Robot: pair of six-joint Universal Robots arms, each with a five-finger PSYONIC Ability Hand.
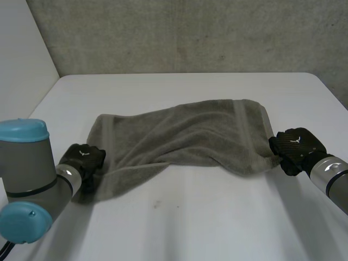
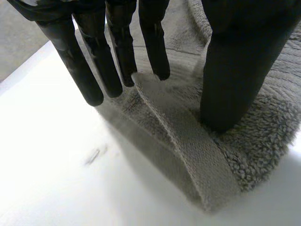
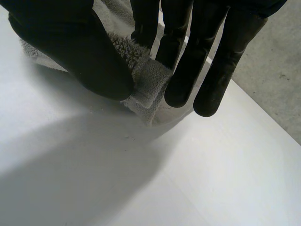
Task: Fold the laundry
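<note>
1. towel: grey terry pile with flat woven hems. It lies rumpled and half spread on the middle of the white surface, its length running from one hand to the other. A loose fold sags along the near edge.

2. left hand: at the towel's left near corner. In its wrist view the fingers are straight and side by side, tips down at the cloth's edge, where the hem band turns over on itself. The thumb stands well apart from them, its tip pressed on the pile. The band runs across the wide gap between thumb and fingers. The hand is wide and nothing is pinched.

3. right hand: at the towel's right edge, by the near corner. In its wrist view the thumb and fingers are narrow, closed on a bunched piece of hem held between them. Bare surface lies beyond the fingertips. Whether the pinched cloth is clear of the surface cannot be told.

4. wall: grey, beyond the far edge of the surface.
</note>
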